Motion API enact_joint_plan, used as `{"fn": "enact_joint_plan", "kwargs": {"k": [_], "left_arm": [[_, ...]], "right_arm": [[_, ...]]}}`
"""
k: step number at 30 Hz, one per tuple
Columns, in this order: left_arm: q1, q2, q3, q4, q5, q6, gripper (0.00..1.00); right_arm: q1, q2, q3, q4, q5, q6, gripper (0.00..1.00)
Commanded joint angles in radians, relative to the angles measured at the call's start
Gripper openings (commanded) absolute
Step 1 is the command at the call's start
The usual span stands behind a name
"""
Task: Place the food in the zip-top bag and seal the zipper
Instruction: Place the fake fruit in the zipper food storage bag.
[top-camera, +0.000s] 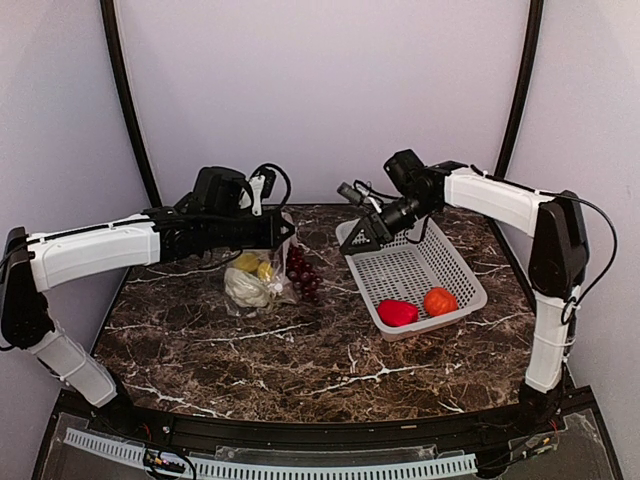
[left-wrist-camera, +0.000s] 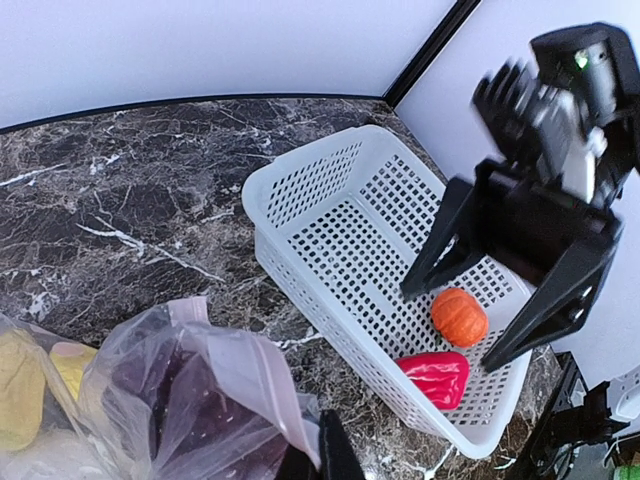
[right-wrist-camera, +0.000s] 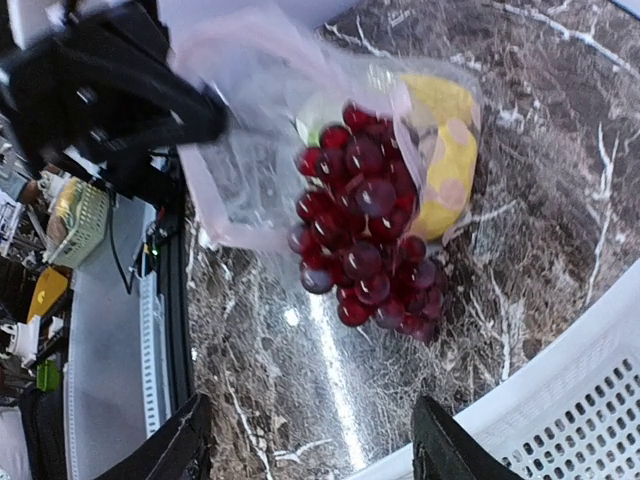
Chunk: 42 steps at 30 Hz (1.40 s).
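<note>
As the bag (top-camera: 232, 297) slumps near the middle of the table's (top-camera: 300, 355) left half, I see cauliflower (top-camera: 243, 290) and yellow pieces (top-camera: 250, 264) inside and grapes (top-camera: 304, 272) at its mouth, in or out I can't tell. Left gripper (top-camera: 287, 233) is clamped on the bag's top edge. Right gripper (left-wrist-camera: 450, 328) hangs with fingers apart over the basket's (top-camera: 455, 255) far end; pepper (top-camera: 397, 313) and tomato (top-camera: 440, 301) sit at its near end.

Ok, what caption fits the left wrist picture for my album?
Open right gripper near a white basket holding a tomato and red pepper, bag in front.
</note>
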Motion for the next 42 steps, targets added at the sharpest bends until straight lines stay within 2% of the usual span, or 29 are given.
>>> {"fn": "enact_joint_plan", "kwargs": {"k": [1,9,12,17,23,32,36,42], "left_arm": [[0.013,-0.066,-0.021,-0.024,-0.043,0.027,0.01],[0.015,-0.111,-0.065,-0.126,-0.106,0.019,0.01],[0.015,-0.146,-0.112,-0.122,-0.131,0.011,0.01],[0.025,-0.17,-0.141,-0.13,-0.175,0.025,0.01],[0.048,-0.162,-0.14,-0.147,-0.159,0.014,0.01],[0.062,-0.141,-0.142,-0.149,-0.148,0.012,0.01],[0.062,-0.142,-0.149,-0.141,-0.142,0.007,0.01],[0.064,-0.14,-0.153,-0.128,-0.128,-0.016,0.01]], "right_arm": [[0.075,-0.014,-0.112,0.121,0.18,-0.128,0.66],[0.19,0.113,-0.058,0.163,0.427,-0.143,0.69],[0.229,0.184,0.028,0.136,0.51,-0.128,0.71],[0.26,0.256,0.072,0.159,0.549,-0.139,0.72],[0.28,0.326,0.102,0.159,0.595,-0.166,0.71],[0.302,0.391,0.104,0.171,0.56,-0.223,0.71],[0.302,0.405,0.104,0.188,0.489,-0.232,0.7],[0.304,0.364,0.038,0.313,0.432,-0.198,0.68]]}}
